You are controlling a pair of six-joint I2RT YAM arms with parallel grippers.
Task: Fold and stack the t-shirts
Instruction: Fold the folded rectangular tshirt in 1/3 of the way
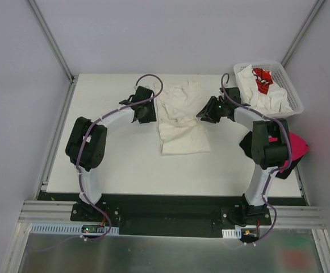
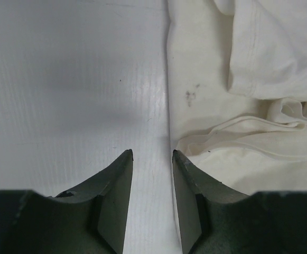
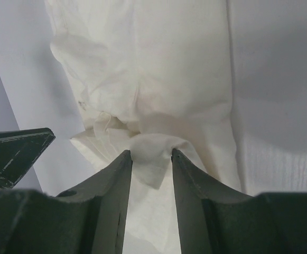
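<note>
A cream-white t-shirt (image 1: 182,133) lies crumpled and partly folded in the middle of the white table (image 1: 119,165). My left gripper (image 1: 152,114) is at its left edge. In the left wrist view this gripper (image 2: 152,152) is open over bare table, its right fingertip just touching the t-shirt's edge (image 2: 211,63). My right gripper (image 1: 202,116) is at the t-shirt's right side. In the right wrist view it (image 3: 151,152) is partly open at a bunched fold of the t-shirt (image 3: 158,63).
A white lattice basket (image 1: 292,85) at the back right holds a white t-shirt with red print (image 1: 262,79) and other white cloth (image 1: 267,99). A magenta-pink t-shirt (image 1: 300,145) lies at the right edge, partly under the right arm. Grey walls stand on both sides.
</note>
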